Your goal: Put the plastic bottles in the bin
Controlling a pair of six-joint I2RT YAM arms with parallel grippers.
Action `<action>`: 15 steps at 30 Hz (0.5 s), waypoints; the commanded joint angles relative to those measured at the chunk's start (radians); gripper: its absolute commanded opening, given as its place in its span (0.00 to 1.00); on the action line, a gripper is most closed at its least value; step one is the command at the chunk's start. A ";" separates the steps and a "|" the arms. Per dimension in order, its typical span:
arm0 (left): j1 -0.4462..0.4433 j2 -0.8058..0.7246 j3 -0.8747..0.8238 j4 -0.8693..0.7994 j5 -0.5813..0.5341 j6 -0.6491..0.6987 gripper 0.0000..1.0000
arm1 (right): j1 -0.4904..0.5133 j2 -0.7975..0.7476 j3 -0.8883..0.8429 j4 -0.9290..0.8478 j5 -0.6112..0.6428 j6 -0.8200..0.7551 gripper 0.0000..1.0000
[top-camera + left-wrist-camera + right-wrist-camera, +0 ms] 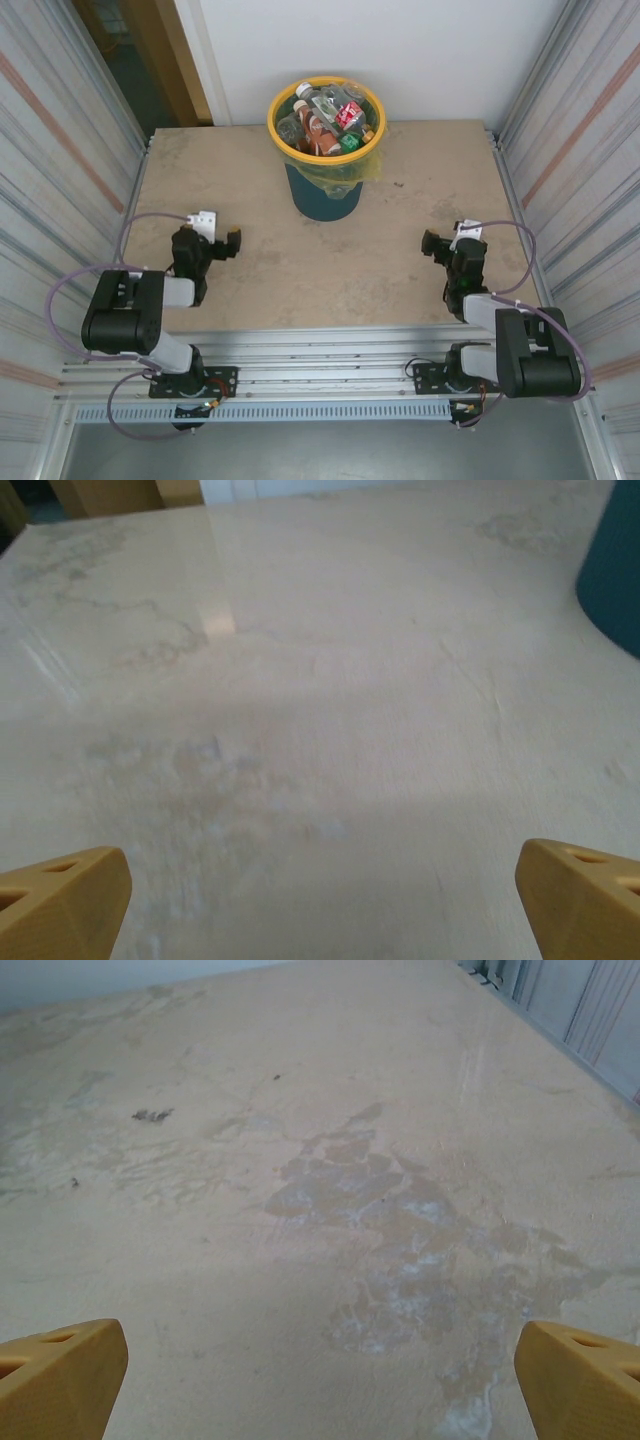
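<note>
A wide, pale tabletop (pixel 330 270) takes up most of the scene, its surface worn, with a patchy darker stain (pixel 400 1250) seen from the right wrist camera. At the far edge, about midway across, stands the bin (pixel 325 200), round and dark teal with a broad yellow rim and a yellow-green bag (pixel 352 165) folded over its side. The left wrist view catches a piece of its teal wall at the upper right. The left arm (pixel 135 315) and the right arm (pixel 525 350) are folded low at the near edge, one on each side, both well apart from the bin. The left gripper (pixel 230 243) points toward the far edge of the table, and its yellow fingers (pixel 60 900) stand spread wide at the bottom corners of its camera view, with bare tabletop between them and nothing held. The right gripper (pixel 432 245) faces the same way from the other side, its fingers (pixel 575 1375) equally wide apart over the stained patch, also empty. The plastic bottles (pixel 330 120) lie heaped inside the bin, a jumble of clear, brown and green ones with red and white labels, filling it up to about the rim.
</note>
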State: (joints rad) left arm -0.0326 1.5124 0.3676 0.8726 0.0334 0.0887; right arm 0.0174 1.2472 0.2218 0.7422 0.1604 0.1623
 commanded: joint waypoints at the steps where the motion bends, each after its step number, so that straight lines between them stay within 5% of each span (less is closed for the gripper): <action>1: 0.023 0.004 0.038 -0.059 -0.010 -0.033 0.99 | -0.023 0.019 0.035 0.063 -0.040 -0.032 0.98; 15: 0.023 -0.001 0.044 -0.081 -0.008 -0.033 0.99 | -0.132 0.197 0.023 0.274 -0.145 0.022 0.98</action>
State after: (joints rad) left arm -0.0128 1.5131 0.4084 0.7845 0.0296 0.0639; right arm -0.1017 1.4235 0.2382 0.9245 0.0425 0.1528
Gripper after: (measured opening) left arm 0.989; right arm 0.977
